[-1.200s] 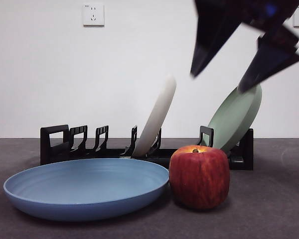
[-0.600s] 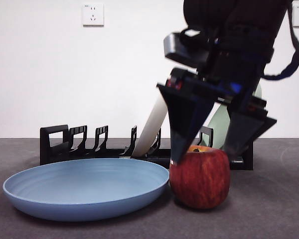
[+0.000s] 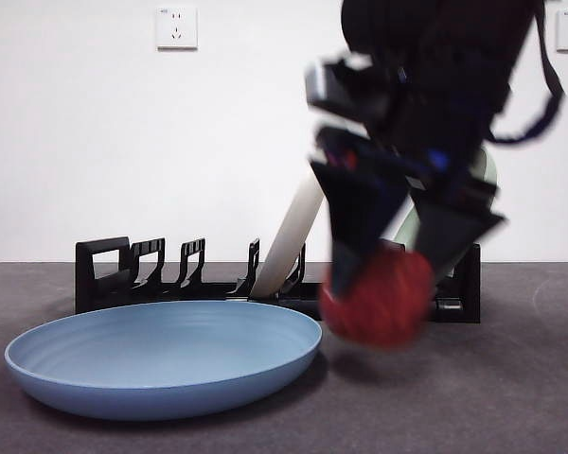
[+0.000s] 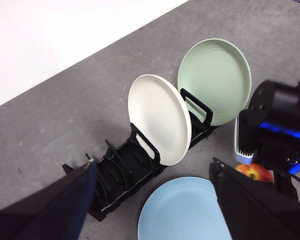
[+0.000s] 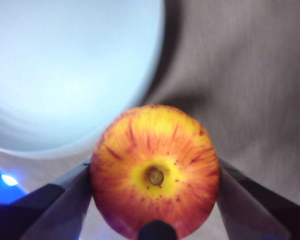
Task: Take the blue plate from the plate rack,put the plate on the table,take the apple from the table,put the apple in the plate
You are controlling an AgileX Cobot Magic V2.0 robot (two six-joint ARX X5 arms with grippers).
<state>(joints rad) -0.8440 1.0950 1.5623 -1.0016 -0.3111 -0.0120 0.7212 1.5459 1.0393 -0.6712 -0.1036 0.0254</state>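
Two jaws of my right gripper (image 3: 388,284) now clamp the apple (image 3: 379,298), lifted off the table (image 3: 511,397) it rested on a moment ago, just beside the blue plate (image 3: 161,355), so only the drop-in remains.

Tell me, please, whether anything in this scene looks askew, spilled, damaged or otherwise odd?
Nothing stands out. The blue plate lies flat on the table, the cream plate and green plate lean in the plate rack, and the right gripper holds the apple off the table, stem up.
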